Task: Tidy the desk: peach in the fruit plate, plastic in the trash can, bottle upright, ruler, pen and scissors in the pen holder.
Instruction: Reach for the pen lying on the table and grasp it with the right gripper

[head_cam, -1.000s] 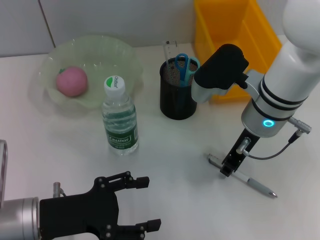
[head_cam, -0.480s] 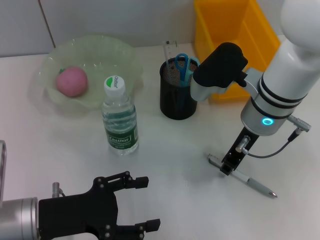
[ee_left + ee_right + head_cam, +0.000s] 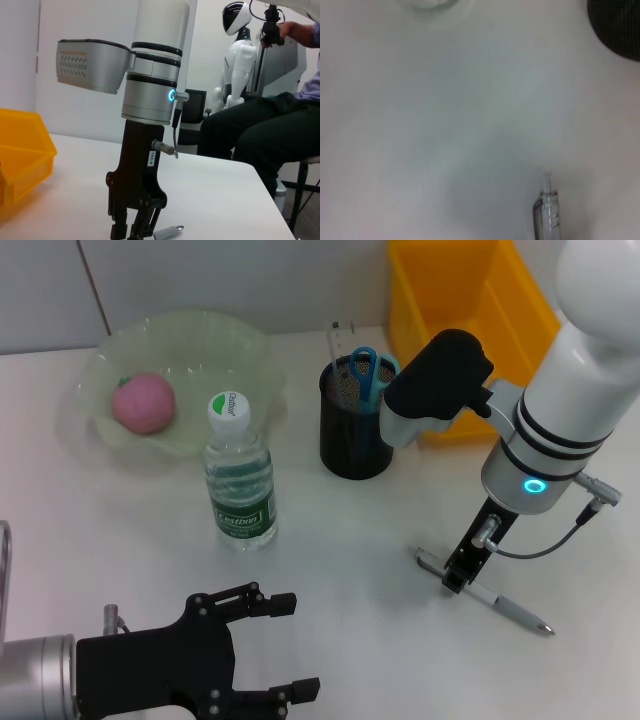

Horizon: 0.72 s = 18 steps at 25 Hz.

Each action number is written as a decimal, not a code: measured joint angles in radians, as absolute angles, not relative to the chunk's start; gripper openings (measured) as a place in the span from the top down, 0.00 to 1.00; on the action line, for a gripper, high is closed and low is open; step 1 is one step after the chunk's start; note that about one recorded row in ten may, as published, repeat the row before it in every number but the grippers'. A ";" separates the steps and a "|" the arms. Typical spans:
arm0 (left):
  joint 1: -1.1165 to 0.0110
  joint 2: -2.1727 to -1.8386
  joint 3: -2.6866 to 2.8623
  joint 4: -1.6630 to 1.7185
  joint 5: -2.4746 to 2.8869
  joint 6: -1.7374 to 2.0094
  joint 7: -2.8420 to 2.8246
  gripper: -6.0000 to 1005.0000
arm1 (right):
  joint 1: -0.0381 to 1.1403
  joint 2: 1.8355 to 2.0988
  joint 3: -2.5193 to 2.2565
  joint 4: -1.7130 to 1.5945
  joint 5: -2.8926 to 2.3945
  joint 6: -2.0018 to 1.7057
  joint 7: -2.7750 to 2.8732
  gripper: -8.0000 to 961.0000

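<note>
So, starting at your left, the peach sits in the fruit plate, and the bottle stands upright just beside the plate. Your left pincer waits low near you, its fingers apart and holding nothing. Next comes the pen holder, with the scissors and the ruler already inside. The pen is the last thing out; it lies flat on the tabletop. Your right pincer is down right over the pen's clip end. I cannot tell if it has closed. I think you are on the pen step: grip it, lift, then drop it in the holder.
</note>
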State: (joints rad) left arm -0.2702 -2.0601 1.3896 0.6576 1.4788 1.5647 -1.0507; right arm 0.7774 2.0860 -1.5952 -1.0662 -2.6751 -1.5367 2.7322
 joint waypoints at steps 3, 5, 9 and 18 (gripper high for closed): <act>-0.270 -2.060 1.390 0.658 1.479 1.565 -1.051 0.16 | 0.779 2.086 -1.595 -1.066 -2.675 -1.538 2.734 0.64; -0.270 -2.060 1.391 0.658 1.479 1.565 -1.051 0.16 | 0.779 2.086 -1.595 -1.066 -2.676 -1.539 2.735 0.65; -0.270 -2.060 1.391 0.658 1.479 1.565 -1.051 0.16 | 0.783 2.086 -1.599 -1.066 -2.677 -1.541 2.739 0.65; -0.268 -2.060 1.390 0.652 1.479 1.565 -1.040 0.16 | 0.791 2.087 -1.653 -1.067 -2.708 -1.548 2.773 0.69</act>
